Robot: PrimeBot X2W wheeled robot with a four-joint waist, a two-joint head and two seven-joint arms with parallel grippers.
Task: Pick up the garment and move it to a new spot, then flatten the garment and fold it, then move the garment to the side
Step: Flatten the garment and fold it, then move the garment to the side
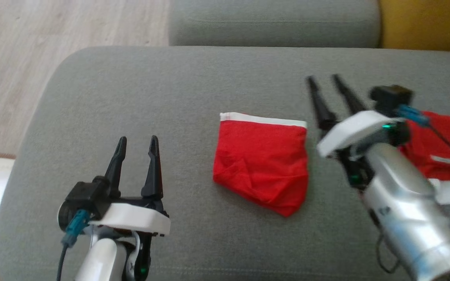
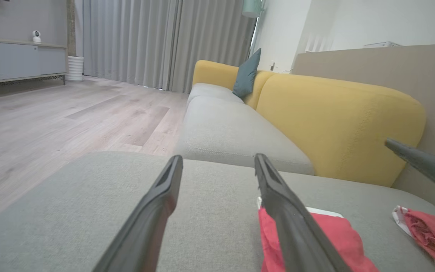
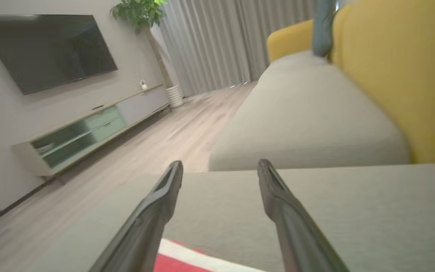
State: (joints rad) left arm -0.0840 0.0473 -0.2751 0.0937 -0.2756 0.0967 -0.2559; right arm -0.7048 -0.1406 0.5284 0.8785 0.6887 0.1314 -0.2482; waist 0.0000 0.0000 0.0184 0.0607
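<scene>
Red fabric garment with white waistband [image 1: 261, 162] lies folded into a compact wedge mid-way across the grey upholstered sofa seat cushion [image 1: 170, 86], band along the far edge. Nothing is gripping it.

Left claw [image 1: 138, 138] is spread and empty, parked near-left and well apart from the cloth; my read is it's just keeping out of the way. Right claw [image 1: 323, 78] is also spread with nothing between the fingers, hovering just beyond the garment's far-right corner and not touching. It's blurred in the head view, so its height over the cushion is a guess.

Judgement: the fold looks done, and flat enough to hold on its own, which would explain both claws being off it. The sideways move may remain.

Count:
- 2 claws, 2 fingers each
- 2 red cloth items: the folded one, plus a second red and white cloth [image 1: 443, 144] at far right, partly under the right arm and lying apart from the folded one
- 1 yellow sofa backrest [image 1: 428, 23]
</scene>
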